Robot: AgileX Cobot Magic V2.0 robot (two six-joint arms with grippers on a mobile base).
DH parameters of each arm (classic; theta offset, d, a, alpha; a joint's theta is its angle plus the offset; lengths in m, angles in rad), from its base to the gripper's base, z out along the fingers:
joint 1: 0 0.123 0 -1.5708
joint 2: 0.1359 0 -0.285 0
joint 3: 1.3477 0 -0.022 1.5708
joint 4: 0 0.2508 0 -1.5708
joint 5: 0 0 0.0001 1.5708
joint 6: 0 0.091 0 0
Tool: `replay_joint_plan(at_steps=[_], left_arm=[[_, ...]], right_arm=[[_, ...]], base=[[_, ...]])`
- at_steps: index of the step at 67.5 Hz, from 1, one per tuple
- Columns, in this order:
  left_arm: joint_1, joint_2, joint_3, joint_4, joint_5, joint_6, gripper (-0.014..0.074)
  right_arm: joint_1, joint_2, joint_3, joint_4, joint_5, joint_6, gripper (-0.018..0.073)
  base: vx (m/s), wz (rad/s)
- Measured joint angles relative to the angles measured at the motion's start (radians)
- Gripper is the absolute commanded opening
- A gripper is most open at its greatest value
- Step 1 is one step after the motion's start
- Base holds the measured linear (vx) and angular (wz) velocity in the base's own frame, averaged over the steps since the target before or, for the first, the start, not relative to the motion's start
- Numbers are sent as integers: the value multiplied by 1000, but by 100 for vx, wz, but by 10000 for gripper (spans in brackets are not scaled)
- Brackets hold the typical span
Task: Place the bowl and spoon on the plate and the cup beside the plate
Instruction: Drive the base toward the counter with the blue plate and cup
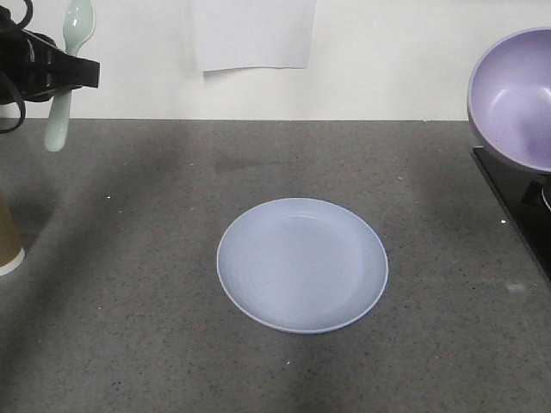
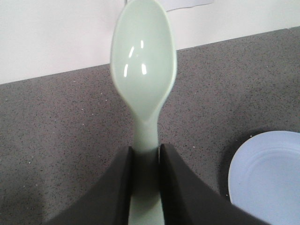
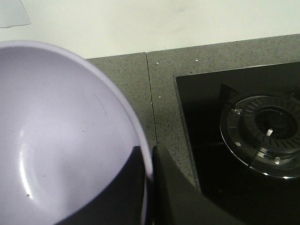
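Observation:
The pale blue plate lies flat in the middle of the grey counter; its edge shows at the lower right of the left wrist view. My left gripper hangs high at the far left, shut on the handle of the mint-green spoon, which stands upright with its scoop up. My right gripper is raised at the far right, shut on the rim of the lavender bowl, tilted with its inside facing the camera. The brown paper cup stands at the left edge, mostly cut off.
A black glass hob with a round burner lies on the right of the counter, below the bowl. A white wall with a sheet of paper closes the back.

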Motion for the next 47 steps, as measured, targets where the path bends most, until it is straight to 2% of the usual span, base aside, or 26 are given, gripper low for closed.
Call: replay_joint_plan(at_steps=[47], left_arm=[[0, 0, 0, 0, 0, 0, -6]], right_arm=[[0, 0, 0, 0, 0, 0, -3]], base=[[2, 1]])
